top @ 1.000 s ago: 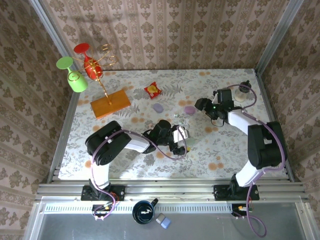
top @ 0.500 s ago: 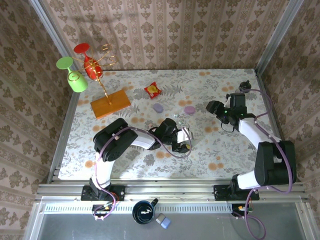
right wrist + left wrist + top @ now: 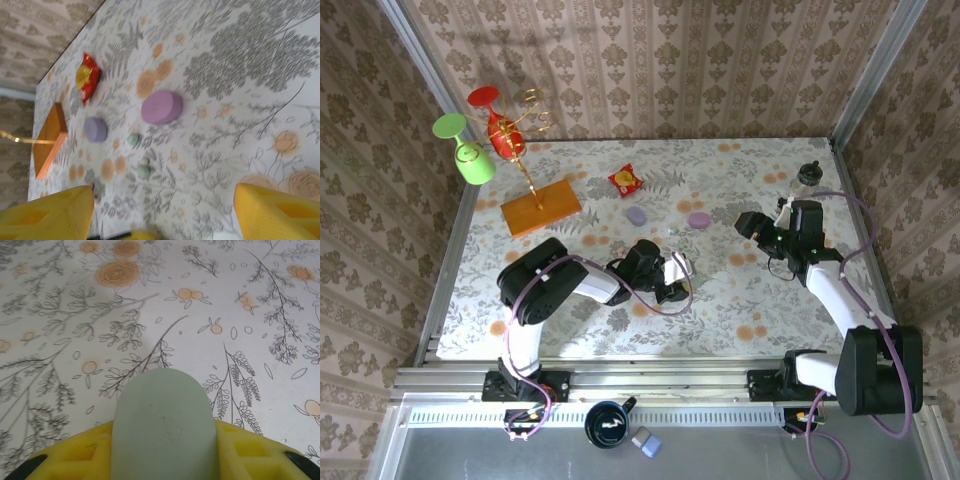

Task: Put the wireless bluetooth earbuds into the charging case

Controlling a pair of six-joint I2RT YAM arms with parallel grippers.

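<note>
Floral white table (image 3: 740,300), mint case (image 3: 165,425), red-yellow packet (image 3: 86,77)

Left gripper (image 3: 678,280): hung over the table's (image 3: 740,300) middle.
Right gripper (image 3: 745,222): stood just right of the purple case (image 3: 699,220).
Lilac case (image 3: 637,215): lay nearer than the snack packet (image 3: 626,180).

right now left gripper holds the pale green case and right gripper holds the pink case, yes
No: the right gripper is open; the pink case lies on the table, per the right wrist view. The left gripper does hold the pale green case.
</note>
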